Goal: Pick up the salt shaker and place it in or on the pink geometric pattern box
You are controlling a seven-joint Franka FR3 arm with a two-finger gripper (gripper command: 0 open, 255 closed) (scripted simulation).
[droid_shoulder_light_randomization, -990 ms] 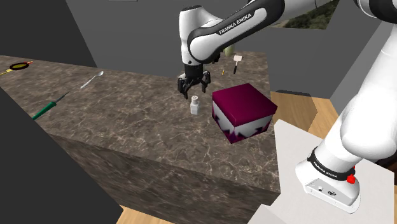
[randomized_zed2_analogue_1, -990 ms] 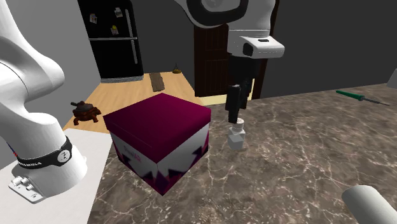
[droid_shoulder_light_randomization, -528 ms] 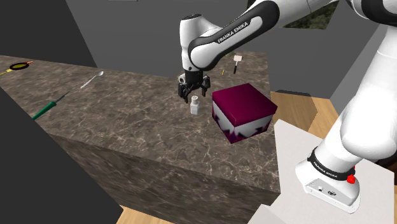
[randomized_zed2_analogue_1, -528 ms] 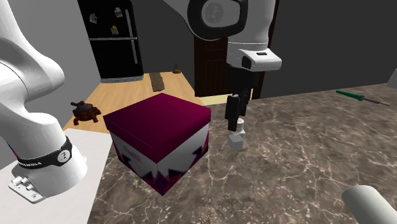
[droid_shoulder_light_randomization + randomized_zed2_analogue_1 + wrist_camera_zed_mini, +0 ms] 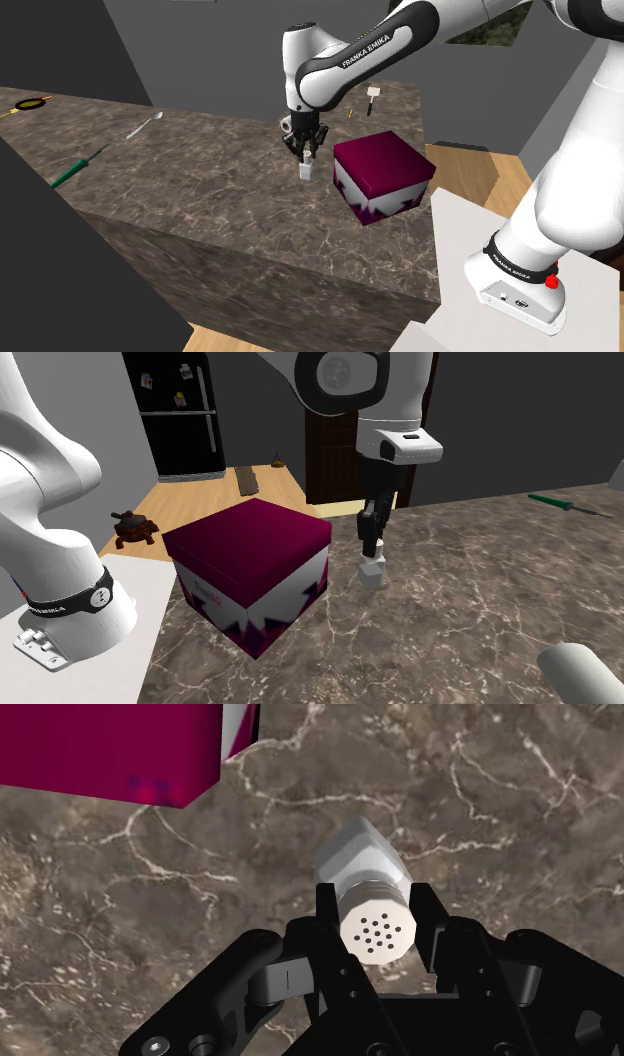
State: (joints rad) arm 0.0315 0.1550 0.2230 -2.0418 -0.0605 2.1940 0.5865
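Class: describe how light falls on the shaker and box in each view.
Shoulder view: counter evenly lit, no hard shadow under the box. Second exterior view: salt shaker pale against dim counter. Wrist view: its cap bright in the gripper.

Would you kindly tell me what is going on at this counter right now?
The white arm's black two-finger gripper has come straight down on a small white salt shaker and is shut on its perforated cream-white cap. The shaker appears to stand upright on the dark marbled counter, not yet lifted. A magenta box with white zigzag sides sits close beside it, with nothing on top.
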